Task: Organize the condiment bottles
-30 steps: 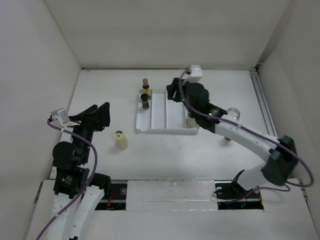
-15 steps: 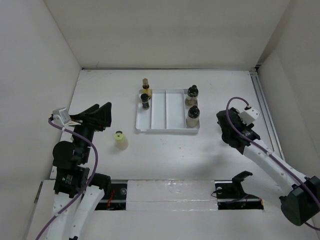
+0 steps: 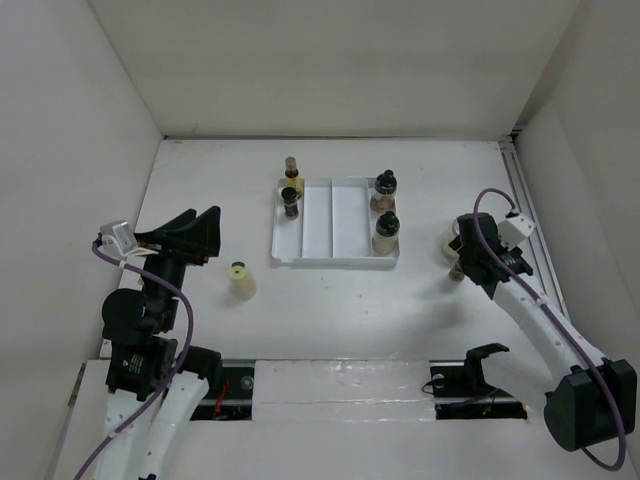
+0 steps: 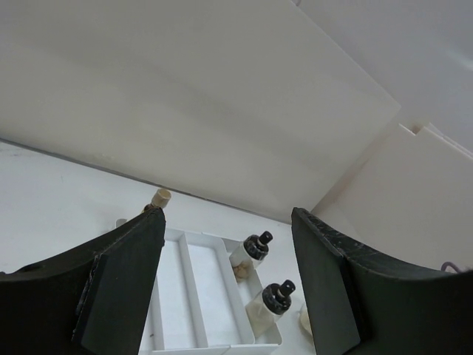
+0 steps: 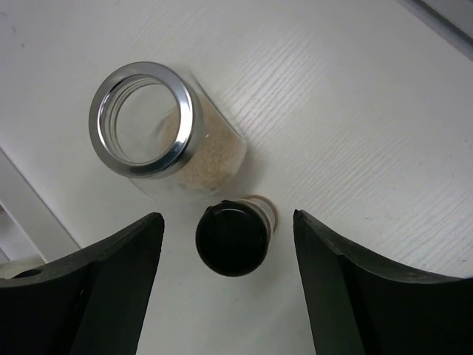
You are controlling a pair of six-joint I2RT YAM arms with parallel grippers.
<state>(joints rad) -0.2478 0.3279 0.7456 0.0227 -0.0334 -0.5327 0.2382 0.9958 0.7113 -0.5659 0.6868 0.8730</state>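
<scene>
- The left gripper (image 3: 201, 216) hangs above the left side of the table (image 3: 330, 300), its jaws apart with nothing between them.
- The right gripper (image 5: 225, 222) hangs low over the right side of the table, between the white tray (image 3: 335, 225) and the right edge. Its jaws are open and hold nothing.
- In the right wrist view, a small black-capped bottle (image 5: 230, 240) stands between the two right fingers with a gap on each side.
- Just beside that bottle stands a silver-rimmed jar (image 5: 207, 159) with beige contents; I cannot tell whether the two touch.
- The tray sits at the middle of the table, nearer the far edge.
- Two black-capped bottles stand in the tray's right compartment, one at the far end (image 3: 385, 190) and one at the near end (image 3: 386, 232).
- A dark bottle (image 3: 290, 203) stands at the far end of the left compartment.
- A tan-capped bottle (image 3: 291, 165) stands at the tray's far-left corner, just inside the rim.
- A pale yellow bottle (image 3: 239, 278) stands alone on the table, off the tray's near-left corner.
</scene>
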